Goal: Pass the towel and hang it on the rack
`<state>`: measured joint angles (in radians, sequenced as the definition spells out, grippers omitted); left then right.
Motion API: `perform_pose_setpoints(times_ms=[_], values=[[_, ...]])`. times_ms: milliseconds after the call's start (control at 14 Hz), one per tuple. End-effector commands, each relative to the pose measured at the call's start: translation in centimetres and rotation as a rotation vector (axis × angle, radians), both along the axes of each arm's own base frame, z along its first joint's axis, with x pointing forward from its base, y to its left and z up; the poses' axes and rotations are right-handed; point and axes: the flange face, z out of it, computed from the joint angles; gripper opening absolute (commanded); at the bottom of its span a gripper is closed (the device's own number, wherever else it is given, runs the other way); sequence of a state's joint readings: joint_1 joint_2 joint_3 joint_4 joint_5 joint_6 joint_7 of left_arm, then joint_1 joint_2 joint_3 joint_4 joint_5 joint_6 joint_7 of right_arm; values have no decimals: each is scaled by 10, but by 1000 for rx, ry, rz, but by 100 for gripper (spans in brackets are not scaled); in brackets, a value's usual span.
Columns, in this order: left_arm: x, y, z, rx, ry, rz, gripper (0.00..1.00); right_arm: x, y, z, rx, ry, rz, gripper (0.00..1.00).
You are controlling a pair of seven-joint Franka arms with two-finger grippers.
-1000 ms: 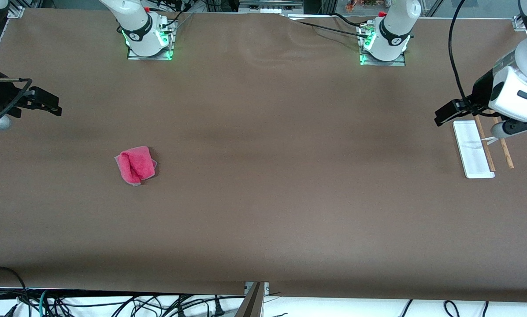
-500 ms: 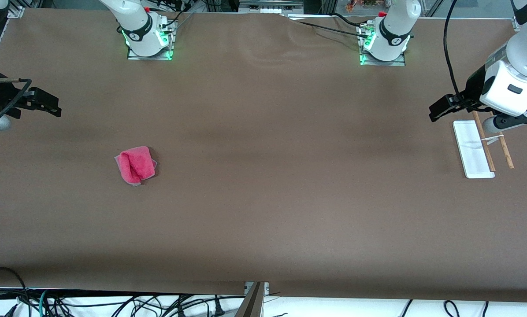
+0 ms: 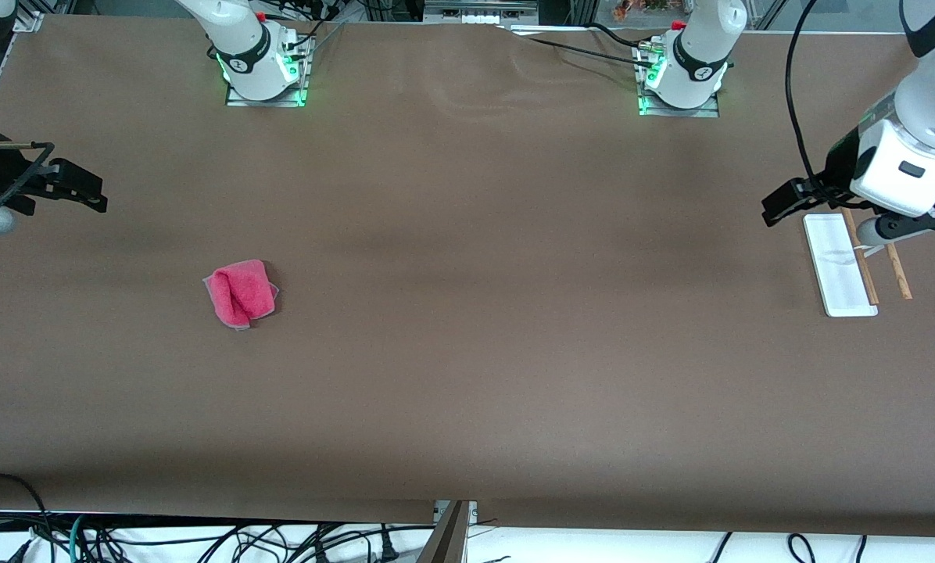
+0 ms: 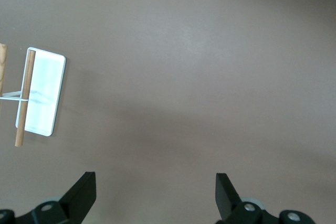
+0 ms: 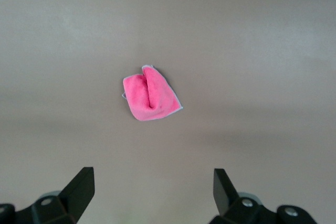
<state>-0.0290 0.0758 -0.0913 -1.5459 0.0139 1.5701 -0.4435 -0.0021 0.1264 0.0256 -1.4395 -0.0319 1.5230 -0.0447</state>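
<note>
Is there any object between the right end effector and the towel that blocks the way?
Nothing visible does. The towel lies alone on the table, toward the right arm's end. The open right end effector is over bare table with only tabletop between it and the towel.

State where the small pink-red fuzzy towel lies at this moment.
The small pink-red fuzzy towel lies crumpled on the brown table toward the right arm's end, untouched by either arm.

Towel (image 3: 240, 293) on table (image 3: 467, 352) toward right arm's end; rack (image 3: 841, 266) toward left arm's.
</note>
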Motion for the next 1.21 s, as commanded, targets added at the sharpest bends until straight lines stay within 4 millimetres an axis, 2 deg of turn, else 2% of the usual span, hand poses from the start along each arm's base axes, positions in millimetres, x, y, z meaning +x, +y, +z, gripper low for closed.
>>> perform_pose_setpoints(times_ms=[0, 571, 929, 1143], values=[[2, 3, 0, 14, -10, -2, 100, 3, -1, 5, -10, -22, -1, 100], [3, 3, 3, -1, -29, -5, 100, 5, 0, 4, -9, -29, 1, 100], [4, 23, -8, -59, 1, 50, 100, 6, -1, 6, -9, -38, 4, 100], [-5, 27, -2, -56, 44, 55, 100, 10, -3, 5, -10, -34, 4, 100]])
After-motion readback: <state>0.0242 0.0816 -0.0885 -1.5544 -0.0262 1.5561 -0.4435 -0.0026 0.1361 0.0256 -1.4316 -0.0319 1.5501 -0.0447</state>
